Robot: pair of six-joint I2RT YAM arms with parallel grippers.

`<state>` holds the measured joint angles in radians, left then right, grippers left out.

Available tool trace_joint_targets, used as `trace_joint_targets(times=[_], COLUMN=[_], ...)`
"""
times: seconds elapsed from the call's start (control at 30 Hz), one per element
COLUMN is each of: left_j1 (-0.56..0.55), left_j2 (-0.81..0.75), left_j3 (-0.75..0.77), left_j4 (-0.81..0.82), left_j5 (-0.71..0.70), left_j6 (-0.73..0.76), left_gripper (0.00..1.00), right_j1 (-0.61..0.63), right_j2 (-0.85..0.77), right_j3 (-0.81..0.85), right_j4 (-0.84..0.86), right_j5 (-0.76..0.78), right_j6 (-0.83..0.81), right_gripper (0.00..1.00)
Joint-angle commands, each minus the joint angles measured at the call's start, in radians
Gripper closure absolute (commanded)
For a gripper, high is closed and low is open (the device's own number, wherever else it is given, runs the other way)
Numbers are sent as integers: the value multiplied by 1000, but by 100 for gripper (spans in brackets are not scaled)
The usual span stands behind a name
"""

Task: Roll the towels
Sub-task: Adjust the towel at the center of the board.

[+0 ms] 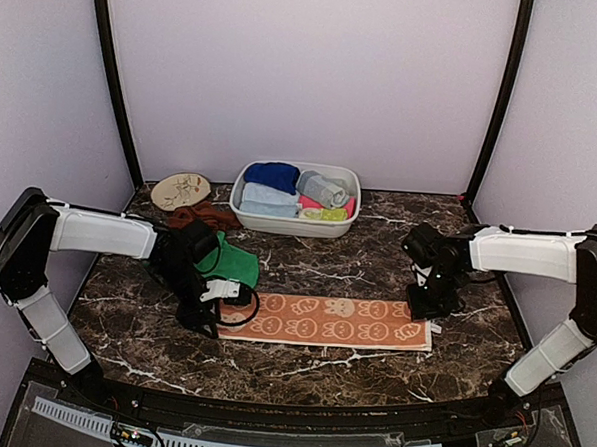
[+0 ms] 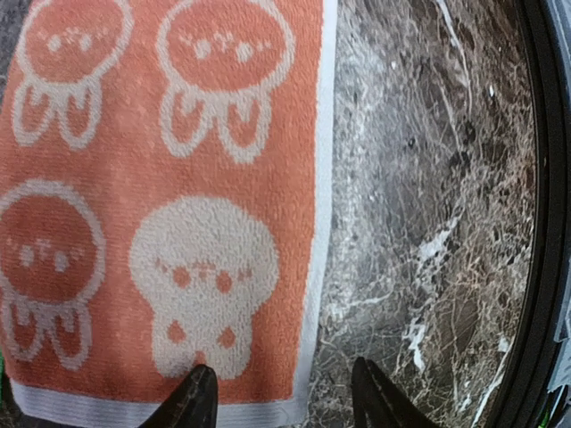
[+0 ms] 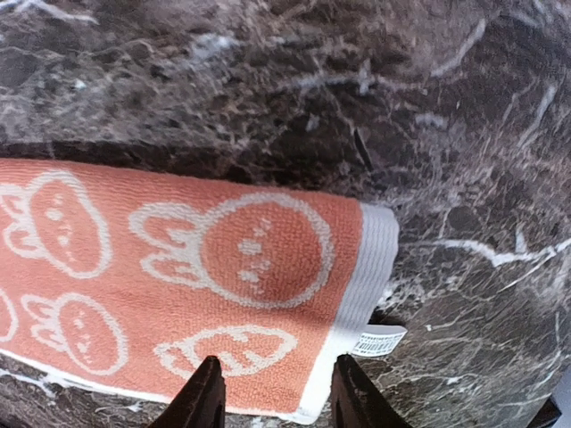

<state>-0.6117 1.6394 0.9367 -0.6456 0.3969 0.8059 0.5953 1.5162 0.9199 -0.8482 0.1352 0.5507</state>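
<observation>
The orange towel with cream prints (image 1: pixel 325 321) lies flat and spread out across the front of the marble table. My left gripper (image 1: pixel 217 312) is open at its left end. In the left wrist view one finger (image 2: pixel 194 401) is over the towel (image 2: pixel 178 178) and the other is over bare marble, straddling the near corner. My right gripper (image 1: pixel 426 306) is open at the right end. In the right wrist view (image 3: pixel 277 397) it hovers over the towel's corner (image 3: pixel 196 267) by the white tag (image 3: pixel 379 341). The green towel (image 1: pixel 240 265) and the rust-brown towel (image 1: pixel 201 215) lie behind my left arm.
A white oval basin (image 1: pixel 241 209) at the back holds several rolled towels. A round tan dish (image 1: pixel 180 189) sits at the back left. Black frame posts stand at both back corners. The table's front edge runs close to the towel's near side.
</observation>
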Motion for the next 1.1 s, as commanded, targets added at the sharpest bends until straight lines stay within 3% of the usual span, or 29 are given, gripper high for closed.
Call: trace_joint_targets(times=[0.0,0.1,0.23,0.63,0.87,1.07], left_j1=[3,3,18,26,26,26], left_j2=[-39,-29,-15,-22,9,13], left_j3=[81,116,132,53,1,-10], left_j4=[-91,-114,-126,3,88,96], left_j5=[55,56,44,-26,-51,-17], left_j6=[-14,-5,6,1,-3,-17], left_gripper=[46,46,47,53,56,56], right_j1=[-36,-70,-98,-118,-118,-118], right_j2=[-75,-93,-92,-46,-40,-44], right_j3=[52,24,-48,-146,-177,-168], right_j4=[-31,-17,41,169,222,212], right_j5=[-20,-26,-55,-149,-219,-218], right_j6=[-18,-2,9,28,44,40], right_gripper=[53,41,39,49,67,100])
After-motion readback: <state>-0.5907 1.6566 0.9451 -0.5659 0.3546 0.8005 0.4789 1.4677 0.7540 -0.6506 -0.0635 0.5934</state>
